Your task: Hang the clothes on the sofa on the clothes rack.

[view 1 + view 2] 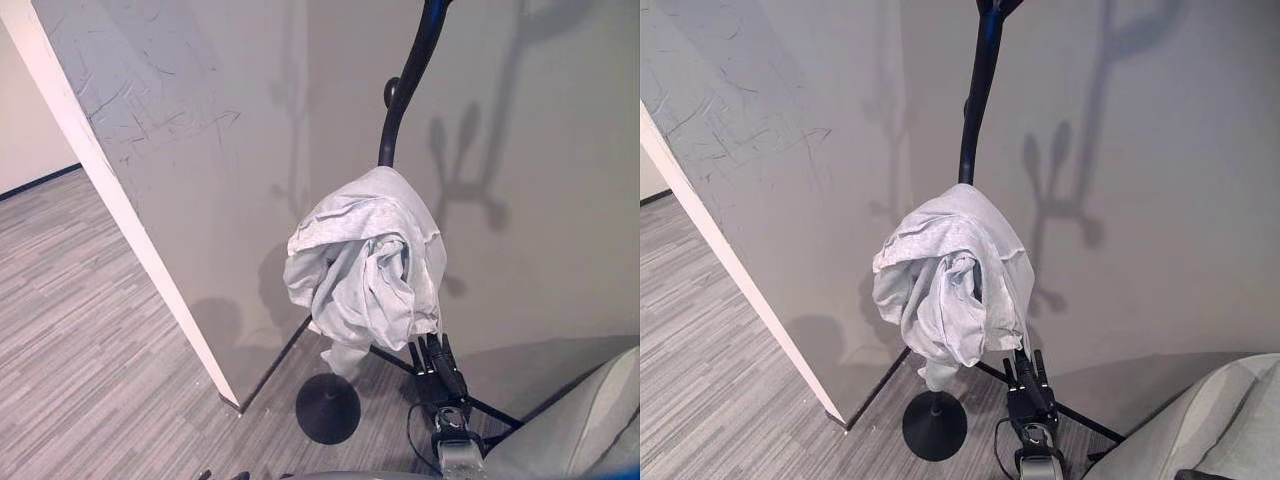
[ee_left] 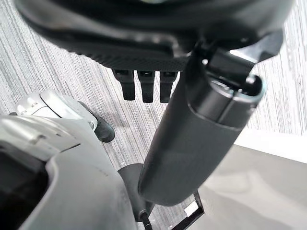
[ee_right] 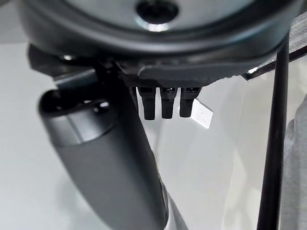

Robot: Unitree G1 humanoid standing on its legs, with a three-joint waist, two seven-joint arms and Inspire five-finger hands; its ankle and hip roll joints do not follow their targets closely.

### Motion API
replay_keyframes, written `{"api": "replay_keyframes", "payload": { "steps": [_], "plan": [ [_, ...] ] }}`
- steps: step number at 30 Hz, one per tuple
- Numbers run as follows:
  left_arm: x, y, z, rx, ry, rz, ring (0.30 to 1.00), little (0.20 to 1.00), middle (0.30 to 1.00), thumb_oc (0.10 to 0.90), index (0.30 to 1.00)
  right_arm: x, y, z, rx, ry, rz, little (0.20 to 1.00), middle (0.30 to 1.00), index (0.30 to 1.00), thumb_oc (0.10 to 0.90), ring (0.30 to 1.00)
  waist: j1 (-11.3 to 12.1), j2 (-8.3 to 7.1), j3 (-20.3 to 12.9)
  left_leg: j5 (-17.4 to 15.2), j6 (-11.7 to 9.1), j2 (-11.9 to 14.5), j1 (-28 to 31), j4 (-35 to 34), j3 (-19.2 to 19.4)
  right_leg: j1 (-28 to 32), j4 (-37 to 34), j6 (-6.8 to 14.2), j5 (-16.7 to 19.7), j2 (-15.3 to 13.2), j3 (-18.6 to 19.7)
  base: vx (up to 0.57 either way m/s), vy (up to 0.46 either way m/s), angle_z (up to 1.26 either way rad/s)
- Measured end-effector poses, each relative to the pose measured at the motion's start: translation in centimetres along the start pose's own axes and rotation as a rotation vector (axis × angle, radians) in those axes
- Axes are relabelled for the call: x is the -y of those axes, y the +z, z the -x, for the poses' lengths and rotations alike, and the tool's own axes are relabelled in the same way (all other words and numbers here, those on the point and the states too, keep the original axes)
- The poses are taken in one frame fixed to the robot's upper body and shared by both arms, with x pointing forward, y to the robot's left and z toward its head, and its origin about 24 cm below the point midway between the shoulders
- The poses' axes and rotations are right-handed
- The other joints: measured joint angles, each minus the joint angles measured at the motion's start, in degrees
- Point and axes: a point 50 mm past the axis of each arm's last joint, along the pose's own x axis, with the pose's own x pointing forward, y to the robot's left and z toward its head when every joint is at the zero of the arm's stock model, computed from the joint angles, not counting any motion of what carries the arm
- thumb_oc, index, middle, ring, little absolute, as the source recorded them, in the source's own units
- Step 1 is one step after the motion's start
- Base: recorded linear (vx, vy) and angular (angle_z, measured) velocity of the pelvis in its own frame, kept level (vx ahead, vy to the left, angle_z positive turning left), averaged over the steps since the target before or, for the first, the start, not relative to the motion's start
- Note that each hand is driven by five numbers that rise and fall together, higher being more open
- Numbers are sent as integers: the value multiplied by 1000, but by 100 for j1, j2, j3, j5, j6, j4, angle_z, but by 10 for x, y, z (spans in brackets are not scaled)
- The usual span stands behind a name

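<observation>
A light grey garment (image 1: pixel 365 262) hangs bunched over a hook of the black clothes rack (image 1: pixel 405 85), whose round base (image 1: pixel 328 408) stands on the floor by the wall. My right hand (image 1: pixel 437 368) is just under the garment's lower edge, fingers straight and pointing up, holding nothing. In the right wrist view its fingers (image 3: pixel 165 103) and thumb (image 3: pixel 108 163) are straight, with the rack's pole (image 3: pixel 273 143) and a strip of the garment (image 3: pixel 296 163) beside them. My left hand (image 2: pixel 144 84) hangs open over the floor, thumb (image 2: pixel 196 143) extended.
The grey sofa (image 1: pixel 590 420) fills the lower right corner. A beige wall (image 1: pixel 540 200) stands right behind the rack, and a partition with a white edge (image 1: pixel 120 200) juts out on the left. Grey wood-look floor (image 1: pixel 90 330) spreads to the left.
</observation>
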Motion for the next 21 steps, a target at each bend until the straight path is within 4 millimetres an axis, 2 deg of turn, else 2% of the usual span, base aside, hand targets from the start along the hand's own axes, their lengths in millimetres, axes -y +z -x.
{"api": "replay_keyframes", "payload": {
  "steps": [6, 8, 12, 21],
  "plan": [
    [-1, -2, 0, -12, -10, -57, 900, 900, 900, 800, 900, -15, 3, -4, -3, 81, 18, 900, 900, 900, 800, 900, -80, 51, -27, -16, -11, 20, 10, 0, 86, -31, 0, 24, -12, 0, 80, 5, -4, -6],
    [-2, -3, 0, -15, -8, -56, 900, 900, 900, 800, 900, -17, 1, -2, -10, 94, 18, 900, 900, 900, 800, 900, -84, 49, -28, -35, -23, 34, 29, 0, 109, -27, 0, 20, -11, 8, 111, 10, -13, -9],
    [0, -4, 0, -16, -11, -57, 900, 900, 900, 800, 900, -32, 5, 4, 5, 173, 4, 900, 900, 900, 800, 900, -90, 55, -24, -38, -23, 46, 38, 0, 112, -21, -1, -5, -3, 18, 116, 2, -4, -1],
    [1, -3, 0, -9, -1, -96, 900, 900, 900, 800, 900, -107, 41, 1, 147, 474, 24, 900, 900, 900, 800, 900, -86, 81, -4, -36, -24, 66, 48, -1, 115, -14, 0, -9, -5, 35, 122, 0, 0, 0]
  ]
}}
